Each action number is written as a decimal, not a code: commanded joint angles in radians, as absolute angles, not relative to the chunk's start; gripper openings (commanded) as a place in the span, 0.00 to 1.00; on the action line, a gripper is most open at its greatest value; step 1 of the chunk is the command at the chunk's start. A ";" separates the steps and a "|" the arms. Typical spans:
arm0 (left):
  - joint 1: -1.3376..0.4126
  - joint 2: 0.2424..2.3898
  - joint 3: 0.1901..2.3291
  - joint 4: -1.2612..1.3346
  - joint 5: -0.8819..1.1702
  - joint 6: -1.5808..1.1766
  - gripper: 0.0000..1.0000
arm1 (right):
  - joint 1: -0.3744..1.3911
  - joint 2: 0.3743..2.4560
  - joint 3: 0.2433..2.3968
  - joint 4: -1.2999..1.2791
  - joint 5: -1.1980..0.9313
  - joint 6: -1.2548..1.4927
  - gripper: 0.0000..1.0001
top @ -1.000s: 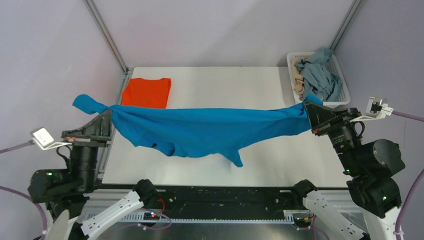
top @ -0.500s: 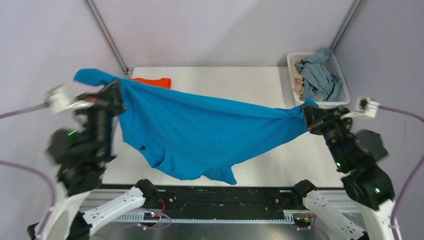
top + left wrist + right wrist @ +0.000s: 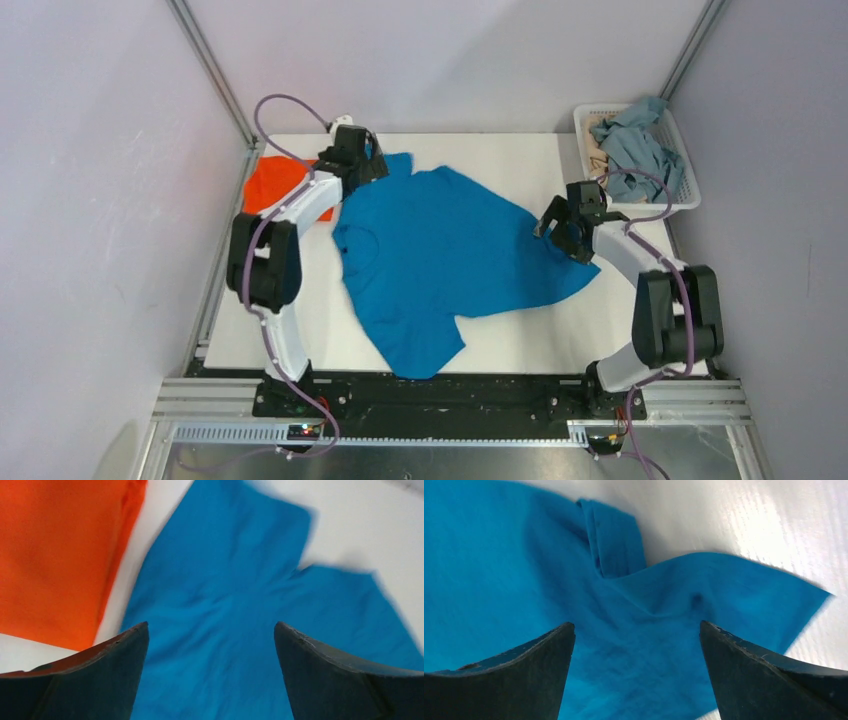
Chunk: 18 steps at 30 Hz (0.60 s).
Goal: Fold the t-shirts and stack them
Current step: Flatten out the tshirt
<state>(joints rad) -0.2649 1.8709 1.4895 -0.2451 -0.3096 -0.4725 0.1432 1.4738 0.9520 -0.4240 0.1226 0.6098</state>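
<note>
Cyan t-shirt [image 3: 450,250] lies beneath left claw [image 3: 210,626] and right claw [image 3: 636,625], both spread, empty.

Blue t-shirt [image 3: 450,255]: soft matt cloth, showed light creases. Orange t-shirt [image 3: 270,185]: matt cloth, lay smoother. Bench [image 3: 500,160] was white, smooth, faintly glossy. Basket [image 3: 581,125] was white plastic lattice. Left tool [image 3: 211,626] fingers [image 3: 90,680] looked dark, matt, scuffed at edges. Frame rail [image 3: 211,70] was bare metal.

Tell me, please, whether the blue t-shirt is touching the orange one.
Apart. In the left wrist view a strip of bare white table runs between the orange t-shirt and the blue t-shirt.
</note>
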 commanded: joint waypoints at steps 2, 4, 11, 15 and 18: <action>-0.254 1.875 1.590 -0.264 -0.175 -0.535 1.00 | 0.114 1.500 1.011 -0.281 -0.028 0.606 0.99; -0.254 1.855 1.566 -0.263 -0.162 -0.545 1.00 | 0.131 1.461 1.006 -0.288 0.024 0.594 0.99; -0.305 1.636 1.351 -0.264 -0.131 -0.563 1.00 | 0.147 1.151 0.876 -0.315 0.151 0.611 0.99; -0.419 1.422 1.116 -0.264 -0.136 -0.555 1.00 | 0.098 0.922 0.742 -0.364 0.200 0.669 0.99; -0.560 1.279 0.932 -0.269 -0.140 -0.570 1.00 | 0.043 0.816 0.695 -0.449 0.178 0.707 0.99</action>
<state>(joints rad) -0.4160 1.4437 1.0889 -0.2638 -0.1535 -0.5507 0.0994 0.9188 0.7631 -0.3523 0.1539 0.6544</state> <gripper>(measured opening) 0.995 0.993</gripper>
